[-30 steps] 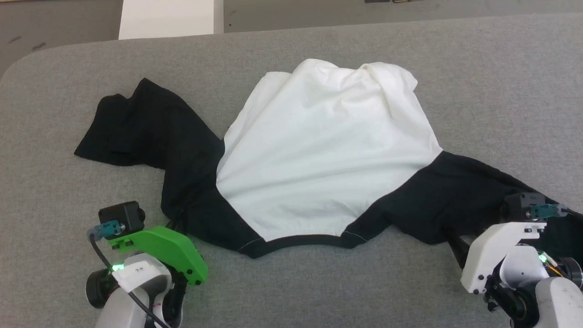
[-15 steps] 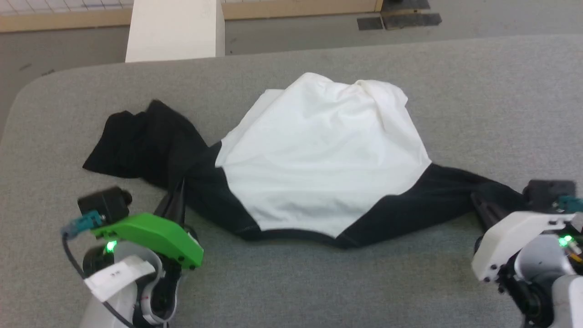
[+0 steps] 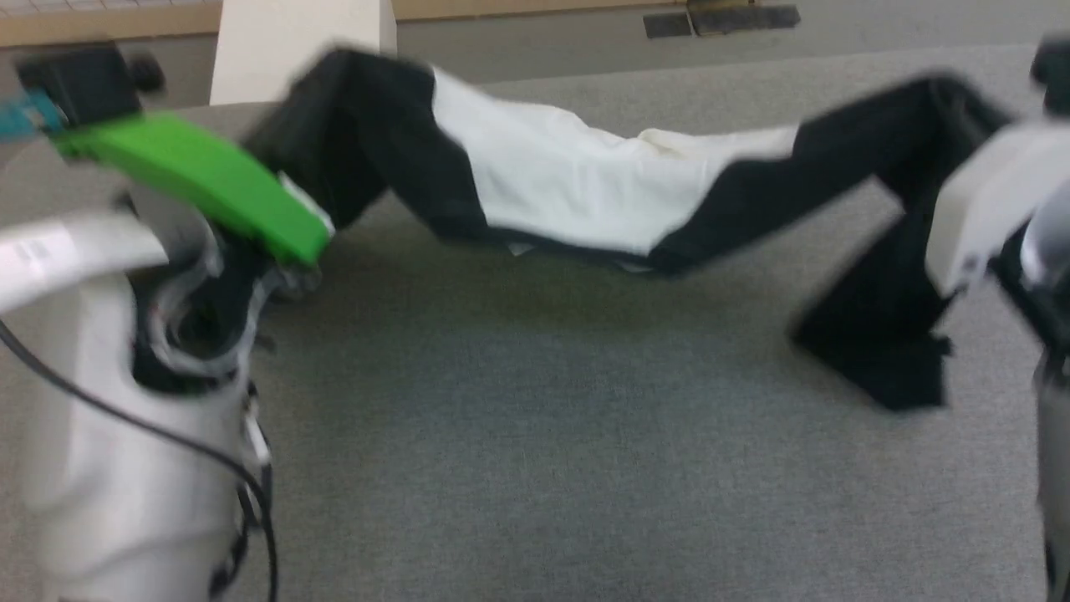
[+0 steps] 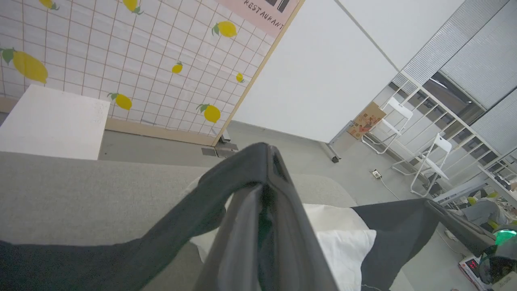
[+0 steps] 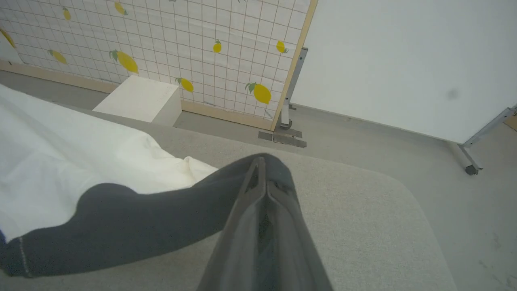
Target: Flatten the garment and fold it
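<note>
Black-and-white garment hangs above the table, pinched by closed left gripper and right gripper. Thin grips: if you swing fast, one end could slip free.

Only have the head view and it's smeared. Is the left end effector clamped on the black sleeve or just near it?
Observer: Clamped. The left wrist view shows the left end effector shut, with a black sleeve of the garment draped over its tip.
Operator: Right side?
Observer: Same. In the right wrist view, the right end effector is shut with black sleeve cloth wrapped over its tip. The white body trails off to that view's left.
Operator: Anything in the background?
Observer: A lemon-print partition stands on the floor past the white box.
</note>
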{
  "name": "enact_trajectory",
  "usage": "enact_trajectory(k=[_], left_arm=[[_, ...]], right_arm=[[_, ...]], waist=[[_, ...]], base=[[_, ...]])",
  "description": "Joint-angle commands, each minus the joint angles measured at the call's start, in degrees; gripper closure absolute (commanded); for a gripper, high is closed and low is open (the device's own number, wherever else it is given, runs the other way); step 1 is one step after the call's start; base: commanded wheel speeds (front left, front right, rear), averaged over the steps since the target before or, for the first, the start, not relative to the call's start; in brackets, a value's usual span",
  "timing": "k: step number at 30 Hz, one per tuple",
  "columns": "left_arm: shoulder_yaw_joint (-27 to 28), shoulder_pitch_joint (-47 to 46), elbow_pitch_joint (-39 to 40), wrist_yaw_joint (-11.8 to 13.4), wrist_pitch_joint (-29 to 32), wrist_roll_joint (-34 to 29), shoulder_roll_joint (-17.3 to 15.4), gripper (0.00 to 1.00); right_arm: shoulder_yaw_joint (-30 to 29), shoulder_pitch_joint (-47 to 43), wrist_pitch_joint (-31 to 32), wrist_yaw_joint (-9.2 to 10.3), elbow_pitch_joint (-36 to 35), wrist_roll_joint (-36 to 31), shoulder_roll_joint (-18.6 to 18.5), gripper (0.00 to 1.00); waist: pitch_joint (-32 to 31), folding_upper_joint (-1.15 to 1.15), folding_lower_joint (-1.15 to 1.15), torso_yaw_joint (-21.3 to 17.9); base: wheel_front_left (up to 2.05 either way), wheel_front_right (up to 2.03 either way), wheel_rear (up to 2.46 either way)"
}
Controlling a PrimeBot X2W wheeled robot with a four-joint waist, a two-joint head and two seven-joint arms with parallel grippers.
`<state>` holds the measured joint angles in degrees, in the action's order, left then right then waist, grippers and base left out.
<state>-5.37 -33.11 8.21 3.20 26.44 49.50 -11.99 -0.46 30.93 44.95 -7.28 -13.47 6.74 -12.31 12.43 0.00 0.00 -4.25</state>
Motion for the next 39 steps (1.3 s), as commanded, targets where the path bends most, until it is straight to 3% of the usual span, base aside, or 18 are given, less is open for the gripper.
enact_trajectory(k=[1, 5, 12, 17, 24, 28, 32, 34, 39], left_arm=[[0.9, -4.5, -1.4, 0.7, 0.3, 0.7, -0.5, 1.0], [2.0, -16.4, -7.6, 2.3, 0.2, -0.6, -1.1, 1.0], [4.5, -35.9, -17.9, 4.5, -5.1, -3.9, -1.9, 1.0], [7.3, -46.6, -23.1, 5.0, -11.8, -4.6, -1.6, 1.0], [11.0, -56.2, -26.8, 2.6, -21.1, -3.2, -0.5, 1.0], [11.4, -57.5, -28.6, 1.1, -22.5, -2.2, -0.1, 1.0], [9.4, -53.7, -31.2, -0.9, -20.0, -2.6, -0.9, 1.0], [6.5, -46.4, -33.7, -3.1, -16.5, -3.5, -2.3, 1.0], [1.7, -35.7, -34.8, -6.0, -12.4, -6.7, -5.5, 1.0]], right_arm=[[1.1, 4.7, 0.4, -0.21, 1.7, 0.5, -0.9, 1.0], [4.3, 17.9, 0.6, -0.21, 8.2, 0.4, -3.4, 1.0], [7.1, 38.8, -4.5, -0.21, 20.6, -2.9, -4.1, 1.0], [4.1, 50.0, -11.8, -0.21, 26.8, -6.4, -2.2, 1.0], [-2.5, 61.9, -25.8, -0.21, 32.9, -13.0, 0.2, 1.0], [-4.2, 65.6, -32.1, -0.21, 36.9, -15.6, 0.8, 1.0], [-3.7, 64.4, -34.2, -0.21, 42.1, -15.2, 0.9, 1.0], [-0.7, 58.9, -35.8, -0.21, 46.3, -12.3, 0.3, 1.0], [4.2, 49.5, -36.9, -0.21, 48.4, -7.1, -1.0, 1.0]], waist=[[3.7, 0.0, 0.0, -0.6], [8.4, 0.0, 0.0, -1.1], [16.7, 0.0, 0.0, -2.0], [20.7, 0.0, 0.0, -2.1], [23.4, 0.0, 0.0, -1.3], [23.7, 0.0, 0.0, -0.6], [23.5, 0.0, 0.0, -0.1], [22.6, 0.0, 0.0, 0.0], [19.9, 0.0, 0.0, 0.1]], base=[[0.0, 0.0, 0.0], [0.0, 0.0, 0.0], [0.0, 0.0, 0.0], [0.0, 0.0, 0.0], [0.0, 0.0, 0.0], [0.0, 0.0, 0.0], [0.0, 0.0, 0.0], [0.0, 0.0, 0.0], [0.0, 0.0, 0.0]])
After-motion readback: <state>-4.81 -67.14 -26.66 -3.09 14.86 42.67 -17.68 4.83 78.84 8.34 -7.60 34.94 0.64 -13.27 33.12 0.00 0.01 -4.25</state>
